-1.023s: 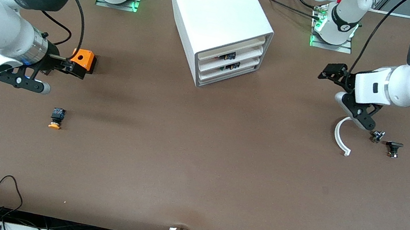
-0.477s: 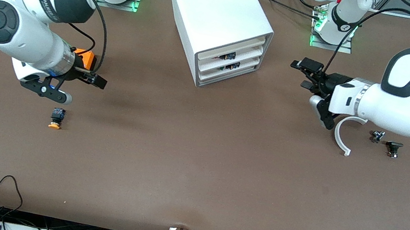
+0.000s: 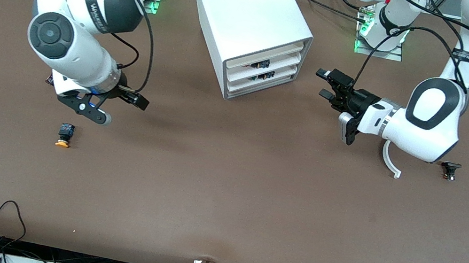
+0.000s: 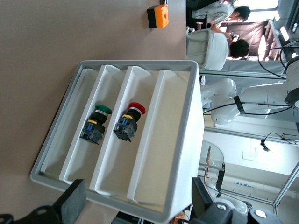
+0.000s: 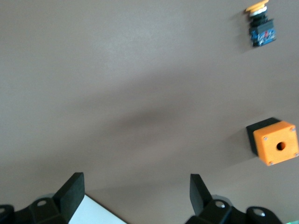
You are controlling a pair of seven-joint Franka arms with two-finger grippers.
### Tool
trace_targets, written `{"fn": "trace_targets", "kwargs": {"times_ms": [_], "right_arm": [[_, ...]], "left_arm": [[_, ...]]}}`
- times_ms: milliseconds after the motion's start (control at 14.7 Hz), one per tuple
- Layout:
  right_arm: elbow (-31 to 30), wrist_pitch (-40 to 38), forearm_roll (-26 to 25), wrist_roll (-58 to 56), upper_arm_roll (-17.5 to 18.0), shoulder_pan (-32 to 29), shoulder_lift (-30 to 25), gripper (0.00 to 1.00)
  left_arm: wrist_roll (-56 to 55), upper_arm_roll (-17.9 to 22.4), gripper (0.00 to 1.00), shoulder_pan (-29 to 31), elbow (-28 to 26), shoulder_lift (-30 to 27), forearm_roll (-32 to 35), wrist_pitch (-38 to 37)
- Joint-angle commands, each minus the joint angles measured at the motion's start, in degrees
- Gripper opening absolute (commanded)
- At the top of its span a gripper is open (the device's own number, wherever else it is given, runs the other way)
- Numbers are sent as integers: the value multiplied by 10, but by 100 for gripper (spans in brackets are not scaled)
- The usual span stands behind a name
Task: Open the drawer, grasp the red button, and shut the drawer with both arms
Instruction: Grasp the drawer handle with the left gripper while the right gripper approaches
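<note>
Because the right gripper hung over bare table well apart from the cabinet, nothing braced that white box. A pull on a tier would likely have dragged the whole cabinet (it stood loose and askew on the tabletop) unless that arm came across first. The yellow-capped button, out in the open toward the right arm's end, was a lookalike that could be taken by mistake. At the cabinet, the four open tiers sat closely stacked, so a finger could have hooked the wrong tier. The button lay inside, one tier above a green-capped button; which tier exactly was hard to settle.

The right gripper's fingers were spread wide with nothing between them. The left gripper faced the open tiers from near the cabinet, its fingers likewise wide apart, holding and touching nothing.
</note>
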Motion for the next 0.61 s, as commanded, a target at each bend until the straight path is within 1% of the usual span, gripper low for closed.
{"fn": "trace_targets", "kwargs": {"times_ms": [0,136,273,409,545], "right_arm": [[45,-2,6,66,-2,30,34,100],[76,-3,6,107,-2,50,59,100],[100,-3,6,133,-2,62,80,100],[109,-3,10,147,-2,68,88,100],[118,-3,24,161,-3,71,95,100]], "left_arm": [[70,-20,95,-5,-69,-6,-53,51],[85,-21,81,-8,-83,12,-67,53],[111,-37,66,-7,-85,41,-72,51],[147,-40,56,-11,-85,62,-79,52],[160,-48,56,-11,-85,79,-85,52]]}}
